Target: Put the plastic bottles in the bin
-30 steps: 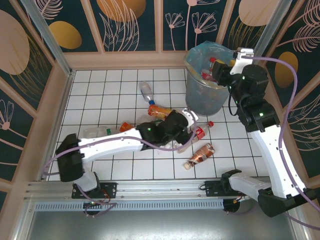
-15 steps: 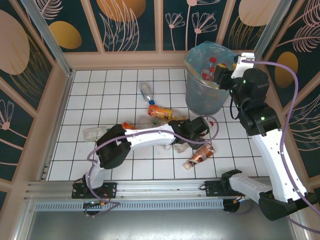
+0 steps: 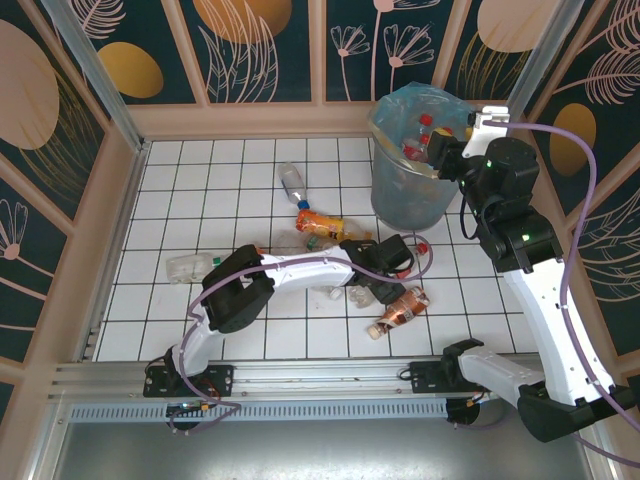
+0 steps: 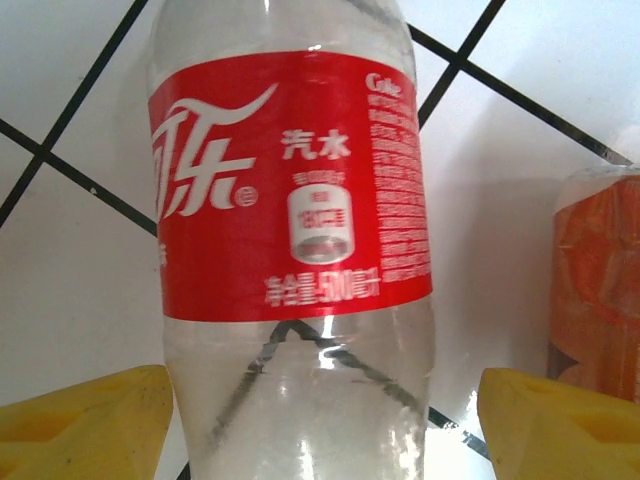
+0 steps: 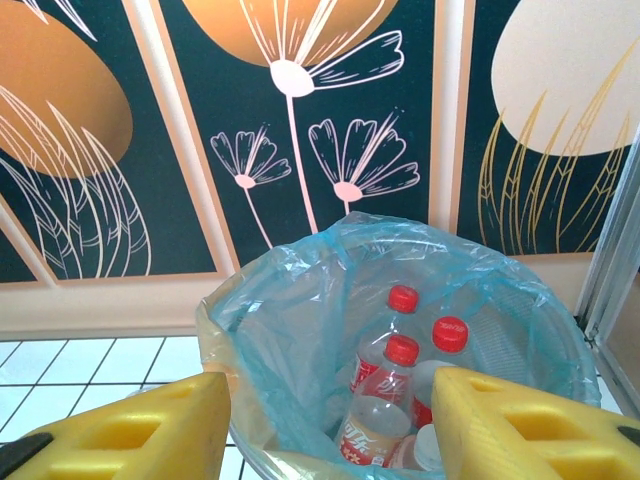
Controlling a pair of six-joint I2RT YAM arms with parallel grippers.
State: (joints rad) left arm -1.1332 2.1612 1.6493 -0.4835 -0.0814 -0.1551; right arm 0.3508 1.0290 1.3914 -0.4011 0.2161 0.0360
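**A:** What is the ground like?

**B:** It is a tiled floor point(image 3: 200, 200) of white squares with dark lines. Wall panels point(image 3: 260, 50) fence it in, dark teal with gold discs and pale flowers, set in light wooden frames. A metal rail point(image 3: 320, 385) runs along the near edge.

**A:** And the bottles, starting from the left?

**B:** A crushed clear bottle point(image 3: 187, 266) lies toward the left wall. Further in, a small clear bottle point(image 3: 291, 183) lies nearer the back, with an orange-labelled bottle point(image 3: 318, 222) just in front of it.

**A:** The left arm?

**B:** It reaches low across the tiles. The left gripper point(image 3: 400, 262) is down at a red-labelled bottle point(image 4: 290, 200) lying on the floor. Its yellow fingers point(image 4: 85, 425) are spread wide, one on either side of the bottle, not pinching it. A brown-labelled bottle point(image 3: 398, 309) lies just on the near side.

**A:** The bin?

**B:** The bin point(image 3: 400, 205) stands far right by the back wall. It is grey mesh lined with a blue bag, and red-capped bottles point(image 5: 390, 400) stand inside. The right gripper point(image 3: 437, 150) hangs at its rim, its fingers point(image 5: 530, 420) spread apart over the bag's mouth.
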